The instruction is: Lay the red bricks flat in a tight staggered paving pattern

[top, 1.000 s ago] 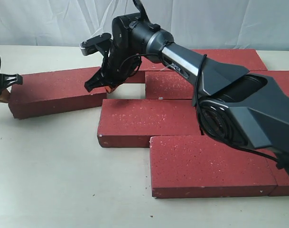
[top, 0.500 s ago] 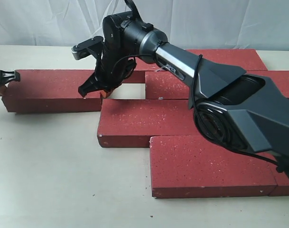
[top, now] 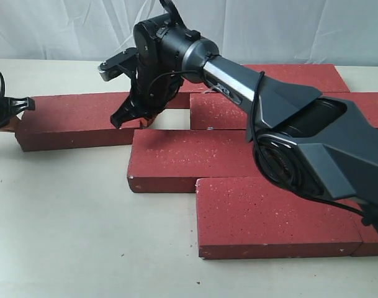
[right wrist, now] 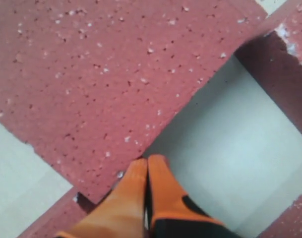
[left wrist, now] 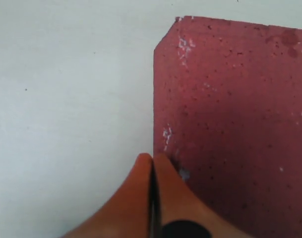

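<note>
Several dark-red bricks lie flat on the pale table. A loose brick lies at the left, its right end beside an empty slot in the paving. My right gripper is shut, its orange fingertips at that brick's right end, next to the bare slot. My left gripper is shut too, with its tips against the brick's left end. Laid bricks include the middle one, a front one and two back ones.
The right arm's black body crosses over the laid bricks. Bare table stretches along the front left. A white cloth backdrop hangs behind the table.
The loose brick swung from tilted to roughly level and slid left, then came back right toward the slot. Both shut grippers moved with its ends.
</note>
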Robot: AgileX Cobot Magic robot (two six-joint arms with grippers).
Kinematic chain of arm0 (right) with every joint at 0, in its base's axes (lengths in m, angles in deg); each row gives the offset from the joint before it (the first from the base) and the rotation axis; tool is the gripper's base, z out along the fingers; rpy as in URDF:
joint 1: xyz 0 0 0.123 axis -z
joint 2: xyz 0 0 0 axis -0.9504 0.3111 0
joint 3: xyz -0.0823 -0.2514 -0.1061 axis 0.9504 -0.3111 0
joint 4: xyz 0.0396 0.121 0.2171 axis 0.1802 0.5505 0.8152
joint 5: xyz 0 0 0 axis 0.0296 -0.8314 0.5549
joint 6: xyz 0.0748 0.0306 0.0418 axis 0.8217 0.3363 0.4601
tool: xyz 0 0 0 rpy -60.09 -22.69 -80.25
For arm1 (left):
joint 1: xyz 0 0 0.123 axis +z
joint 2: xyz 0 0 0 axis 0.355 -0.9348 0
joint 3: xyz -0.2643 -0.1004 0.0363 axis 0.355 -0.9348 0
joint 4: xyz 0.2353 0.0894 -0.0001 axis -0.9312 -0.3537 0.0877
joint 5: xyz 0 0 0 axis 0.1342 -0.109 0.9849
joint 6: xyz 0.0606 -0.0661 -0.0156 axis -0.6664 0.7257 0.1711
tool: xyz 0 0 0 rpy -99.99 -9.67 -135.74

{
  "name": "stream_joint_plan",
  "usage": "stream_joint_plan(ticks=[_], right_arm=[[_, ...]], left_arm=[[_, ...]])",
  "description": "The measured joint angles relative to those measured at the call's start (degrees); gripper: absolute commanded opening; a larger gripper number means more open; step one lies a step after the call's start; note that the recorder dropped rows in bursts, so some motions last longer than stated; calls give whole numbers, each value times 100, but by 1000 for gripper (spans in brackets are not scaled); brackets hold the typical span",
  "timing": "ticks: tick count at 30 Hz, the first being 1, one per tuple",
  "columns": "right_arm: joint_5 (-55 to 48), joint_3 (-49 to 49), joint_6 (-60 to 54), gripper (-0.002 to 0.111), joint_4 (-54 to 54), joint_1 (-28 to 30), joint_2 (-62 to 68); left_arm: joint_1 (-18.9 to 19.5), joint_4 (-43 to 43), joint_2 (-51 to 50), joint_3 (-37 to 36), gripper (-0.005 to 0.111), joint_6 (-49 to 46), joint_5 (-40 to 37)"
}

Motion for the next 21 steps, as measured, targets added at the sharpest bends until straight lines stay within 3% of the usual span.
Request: stream_joint_plan(ticks=[21], right_arm=[[-182, 0, 157, -1, -828, 173, -397]], left_arm=[[-11, 219, -29, 201, 0, -148, 184]])
